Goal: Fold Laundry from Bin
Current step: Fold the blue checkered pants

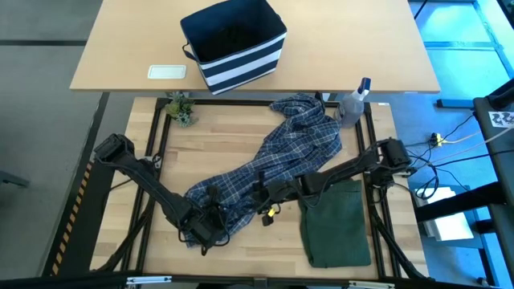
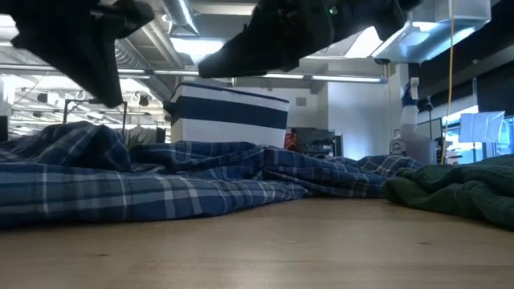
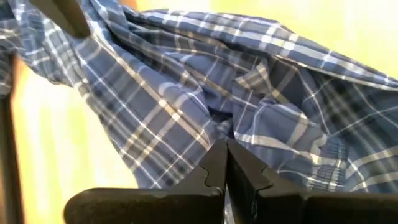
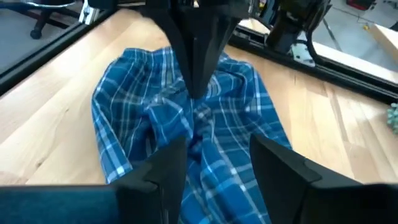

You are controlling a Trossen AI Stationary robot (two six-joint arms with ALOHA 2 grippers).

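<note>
The bin (image 1: 234, 44) stands at 12 o'clock on the far counter (image 1: 128, 40); its inside looks dark. The plaid shirt (image 1: 273, 156) sprawls mid-counter, the green garment (image 1: 335, 225) folded at 5 o'clock. Left gripper (image 1: 210, 221), at 7 o'clock, is clenched above the shirt; right gripper (image 1: 269, 193) hovers released above it. A spray bottle (image 1: 353, 103) stands at 1 o'clock.

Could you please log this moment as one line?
left end effector: shut above plaid shirt | right end effector: open above shirt | olive garment: folded
</note>
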